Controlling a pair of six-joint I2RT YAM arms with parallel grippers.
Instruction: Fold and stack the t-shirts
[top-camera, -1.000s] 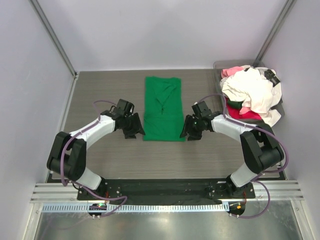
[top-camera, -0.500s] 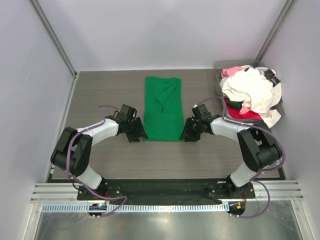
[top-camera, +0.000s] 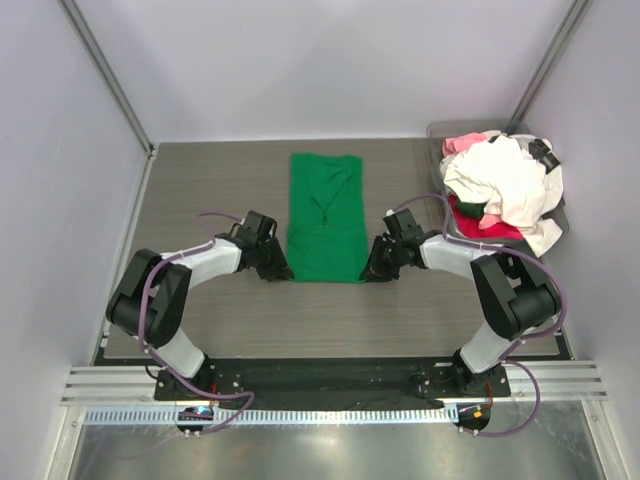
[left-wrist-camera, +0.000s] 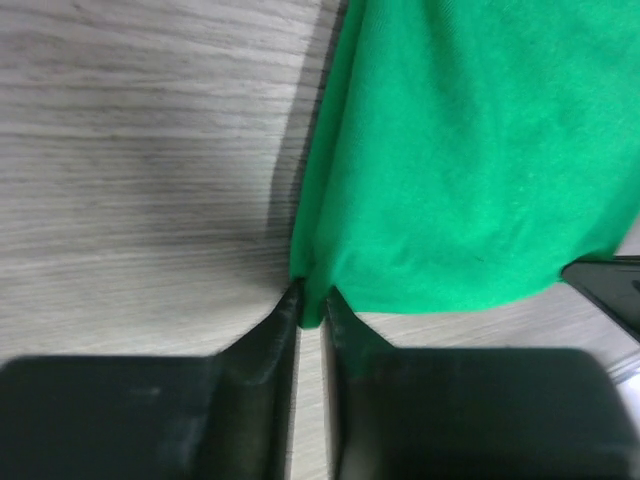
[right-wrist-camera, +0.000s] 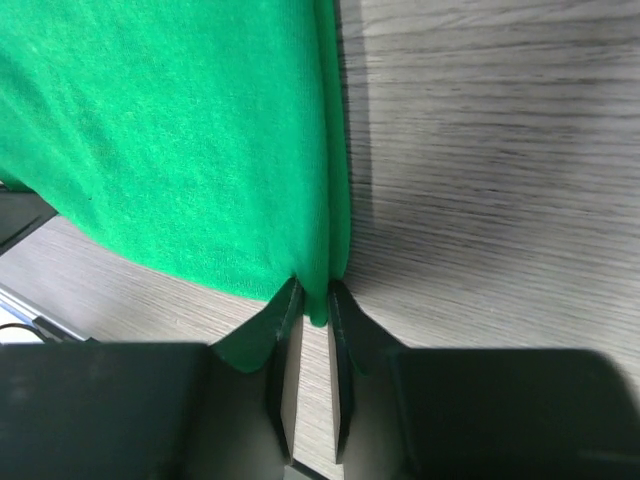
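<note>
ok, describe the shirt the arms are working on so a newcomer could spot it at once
On the grey table, look at the middle. The green shirt lies flat there as a long strip, its near corners pinched by the left pincer and right pincer. The other shirts, white, pink and red, sit heaped in the bin at far right.

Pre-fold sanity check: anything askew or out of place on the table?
Only the bin far right: its heap overflows, the white shirt hanging over the rim. The green shirt lies straight, slightly rumpled near the collar, its near corners pinched by the left pincer and right pincer.
</note>
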